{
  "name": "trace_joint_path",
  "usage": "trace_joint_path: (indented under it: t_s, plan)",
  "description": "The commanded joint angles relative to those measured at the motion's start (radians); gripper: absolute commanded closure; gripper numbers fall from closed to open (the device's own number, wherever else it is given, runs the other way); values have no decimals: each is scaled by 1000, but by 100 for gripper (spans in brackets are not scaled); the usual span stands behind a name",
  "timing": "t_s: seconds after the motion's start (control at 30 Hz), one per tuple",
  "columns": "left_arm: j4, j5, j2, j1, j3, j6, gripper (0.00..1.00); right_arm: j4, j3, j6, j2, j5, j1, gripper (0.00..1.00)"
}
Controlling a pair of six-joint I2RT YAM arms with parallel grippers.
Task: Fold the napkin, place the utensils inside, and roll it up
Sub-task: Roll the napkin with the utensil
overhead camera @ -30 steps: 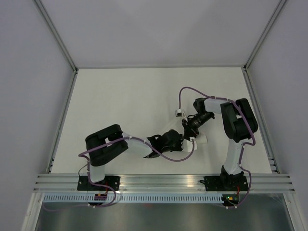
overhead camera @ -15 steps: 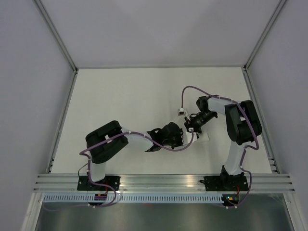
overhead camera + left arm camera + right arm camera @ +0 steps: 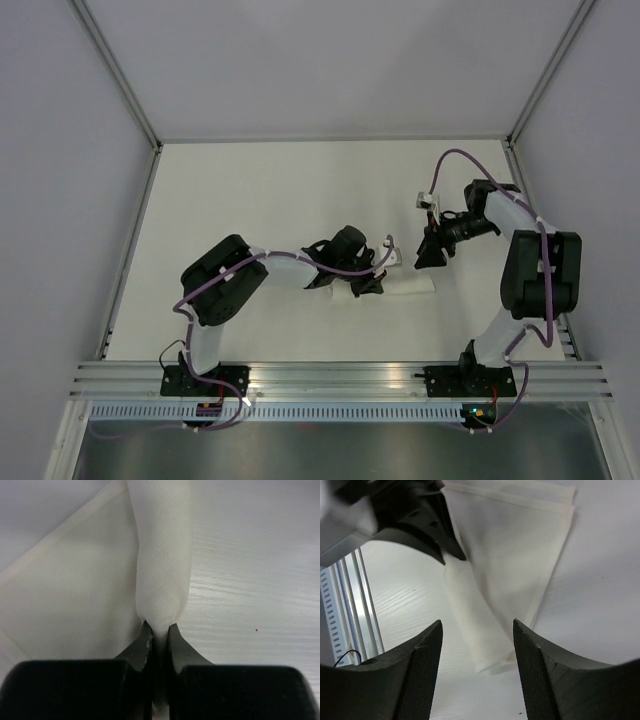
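Observation:
The napkin (image 3: 405, 289) lies as a slim white roll on the pale table, with a flat unrolled part beside it (image 3: 75, 600). My left gripper (image 3: 368, 281) is shut on the roll near its middle; the cloth is pinched between its black fingers (image 3: 140, 647). My right gripper (image 3: 432, 256) hangs open above the roll's right end (image 3: 470, 615), its fingers (image 3: 422, 655) apart and touching nothing. The left gripper shows in the right wrist view (image 3: 420, 520) at the top left. The utensils are hidden.
The flat napkin layer (image 3: 520, 540) spreads away from the roll, its hemmed edges showing. Metal rails (image 3: 355, 605) run along the near table edge (image 3: 340, 375). Grey walls enclose the table on three sides. Purple cables loop over both arms.
The right gripper has opened and pulled back to the right, away from the roll. The left gripper has closed on the roll, and it has stayed almost in place.

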Motion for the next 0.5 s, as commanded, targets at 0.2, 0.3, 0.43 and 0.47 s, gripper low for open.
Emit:
trace_joint_path:
  t_s: [0.2,0.3,0.43,0.47]
  plan:
    - [-320,325,218,107,93,-119,98,744,-508,341,-546,216,106,31]
    - [-342,377,259,126,122,-137,98,900,-637,385,-622,330,235,30]
    - [-359,424,300,147,150,-159,98,1041,-723,405,-637,488,394,30]
    - [-363,433,310,153,155,-160,98,1062,-744,405,-637,515,413,30]
